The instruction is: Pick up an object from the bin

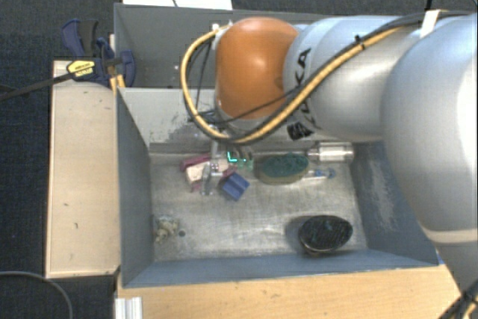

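My gripper (pixel 217 169) is low in the bin, under the arm's orange cover, near the back wall left of the middle. It stands among a small cluster of things. A pink and maroon piece (pixel 196 170) lies just to its left. A small blue block (pixel 234 187) lies just to its right and a little nearer. I cannot make out anything held in it. A dark green oval brush (pixel 282 167) with a clear handle lies further right.
A silver cylinder (pixel 331 153) lies by the back wall to the right. A black round mesh-like thing (pixel 325 233) sits at the front right. A small grey-green lump (pixel 166 227) lies at the front left. The arm covers the bin's right side.
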Robot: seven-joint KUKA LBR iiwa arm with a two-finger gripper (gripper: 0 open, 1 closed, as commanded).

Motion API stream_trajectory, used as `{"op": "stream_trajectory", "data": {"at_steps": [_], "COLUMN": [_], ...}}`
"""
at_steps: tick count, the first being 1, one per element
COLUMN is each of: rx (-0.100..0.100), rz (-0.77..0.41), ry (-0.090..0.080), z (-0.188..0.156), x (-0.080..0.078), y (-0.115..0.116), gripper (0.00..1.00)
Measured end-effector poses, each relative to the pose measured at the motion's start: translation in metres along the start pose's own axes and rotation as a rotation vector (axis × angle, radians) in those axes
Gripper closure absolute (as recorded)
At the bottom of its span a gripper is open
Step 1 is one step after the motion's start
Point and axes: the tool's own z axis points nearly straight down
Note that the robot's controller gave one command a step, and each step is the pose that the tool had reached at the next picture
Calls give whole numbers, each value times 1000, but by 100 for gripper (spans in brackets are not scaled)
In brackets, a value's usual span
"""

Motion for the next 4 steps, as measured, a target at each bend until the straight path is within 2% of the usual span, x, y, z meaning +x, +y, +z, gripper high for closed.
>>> {"op": "stream_trajectory", "data": {"at_steps": [1, 2, 3, 4], "rx": [-2, -10, -10, 0], "rz": [-181, 68, 71, -3], "ry": [-19, -26, -35, -15], "z": [63, 80, 79, -76], "x": [4, -9, -12, 5], "y": [-33, -77, -78, -98], "gripper": [0, 0, 100, 100]}}
